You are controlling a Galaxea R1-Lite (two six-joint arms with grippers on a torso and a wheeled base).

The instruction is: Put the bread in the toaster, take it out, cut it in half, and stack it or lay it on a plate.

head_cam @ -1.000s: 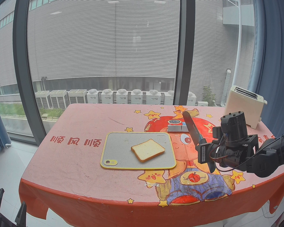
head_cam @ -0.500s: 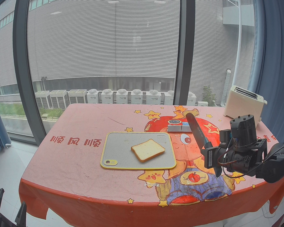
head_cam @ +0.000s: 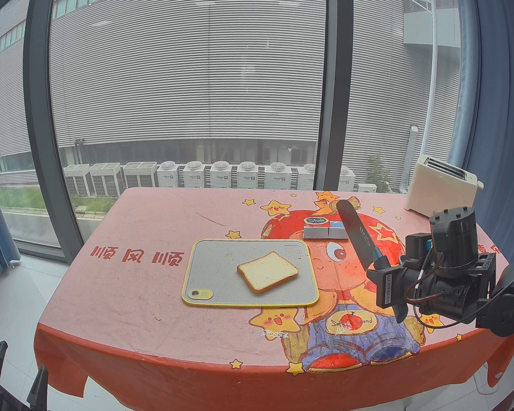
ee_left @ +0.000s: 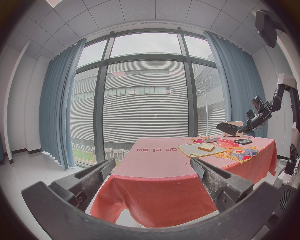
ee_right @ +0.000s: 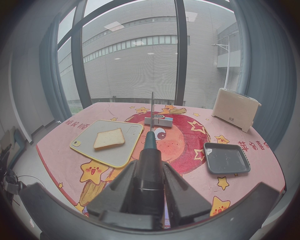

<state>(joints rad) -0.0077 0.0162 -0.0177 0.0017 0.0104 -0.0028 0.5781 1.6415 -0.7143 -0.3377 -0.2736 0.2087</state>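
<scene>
**While bread waits on board, knife hangs over the table**

As the slice lies uncut, a pink cartoon-printed table (head_cam: 154, 221) fills the scene before a wide window. A grey, yellow-rimmed board (head_cam: 220, 269) sits at its centre. A cream toaster (head_cam: 441, 200) stands at the far right corner, well apart from the board. A dark rectangular plate (ee_right: 226, 157) rests on the right side, nearer than the toaster. The right gripper (head_cam: 390, 285) hovers above the near right of the table, jaws clenched on the handle of a knife (head_cam: 357, 233) whose dark blade points away to the far left. The left gripper (ee_left: 152, 164) hangs low off the near left corner, jaws spread and grasping nothing. The bread (head_cam: 267, 271) lies flat on the board's right half. A small knife rest (head_cam: 325, 232) sits just beyond the board's far right corner.
</scene>
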